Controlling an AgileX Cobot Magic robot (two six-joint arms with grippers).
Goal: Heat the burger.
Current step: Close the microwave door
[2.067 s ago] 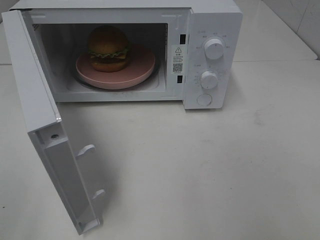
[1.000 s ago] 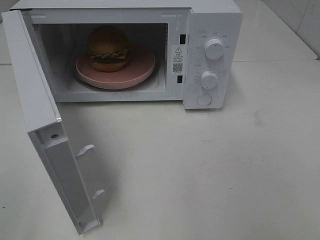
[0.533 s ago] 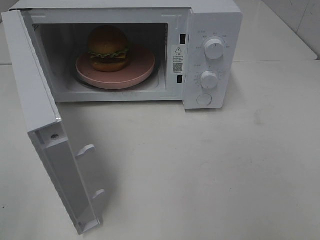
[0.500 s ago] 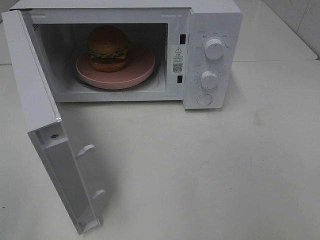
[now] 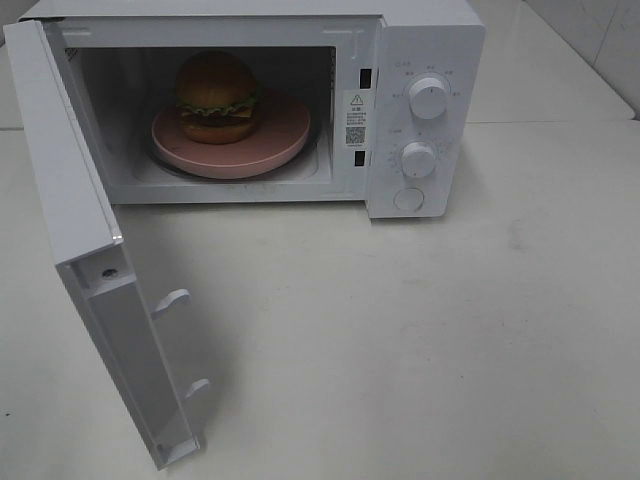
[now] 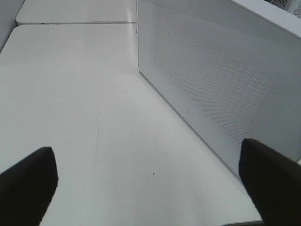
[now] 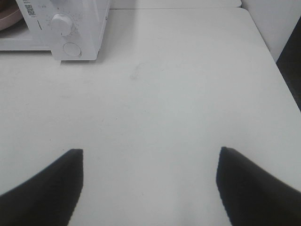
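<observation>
The burger (image 5: 217, 97), with its glossy orange-brown bun, green lettuce frill, yellow cheese and dark patty, sits on a round pink plate (image 5: 283, 140) inside the white microwave oven (image 5: 430, 40), towards the plate's left rear. The oven's white door (image 5: 70, 190) stands wide open on the left. Over the white table (image 5: 400, 330), the left gripper (image 6: 146, 157) and right gripper (image 7: 150, 153) both have black jaws spread apart, holding nothing. Nothing has visibly moved since the earlier frames.
</observation>
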